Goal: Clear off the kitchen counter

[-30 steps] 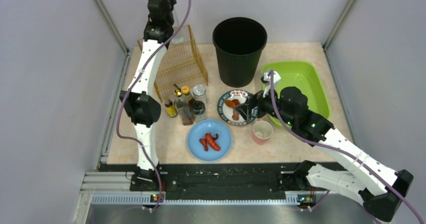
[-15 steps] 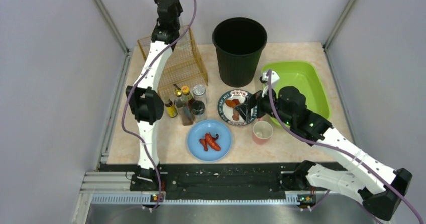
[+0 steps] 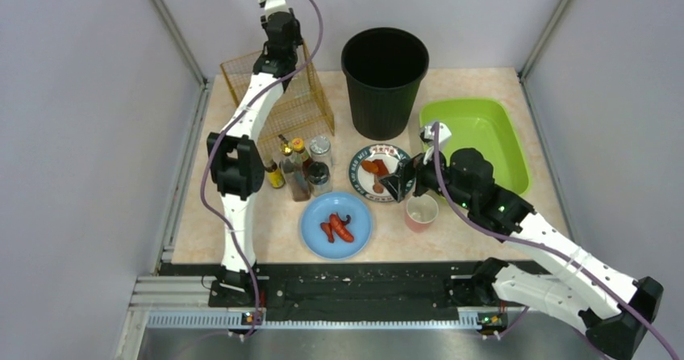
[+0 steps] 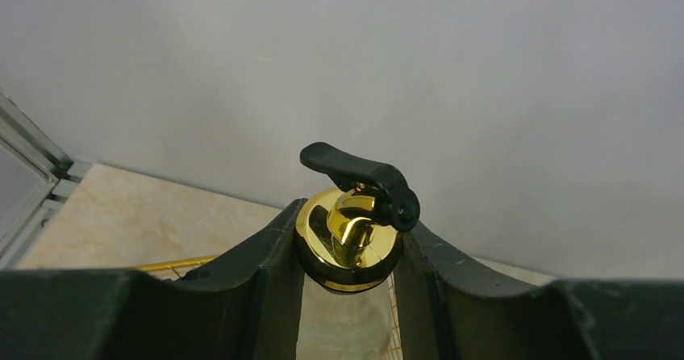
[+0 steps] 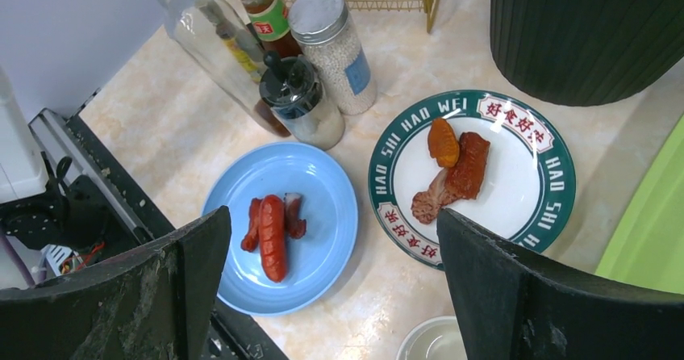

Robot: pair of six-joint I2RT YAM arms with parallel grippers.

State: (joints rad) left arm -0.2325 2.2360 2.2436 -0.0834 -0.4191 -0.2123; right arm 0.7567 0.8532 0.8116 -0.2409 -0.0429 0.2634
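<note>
Left wrist: left hand clamped gold-capped bottle, black lever on top.
Right wrist: right hand gaped wide, holding nothing, above blue plate, green-rimmed plate.
Top: surface filled cell floor beneath black bin, green tray.

Left arm: stretched from its base toward the back of the cell, elbow block midway, wrist raised high at the far end.

Left hand: fingers pinched in on the top of a gold-capped bottle, one on each side, with the cap poking up between them.

Right arm: elbow folded low at the near right, forearm slanting up and to the left, wrist tipped downward.

Right hand: jaws spread wide, nothing between them.
</note>
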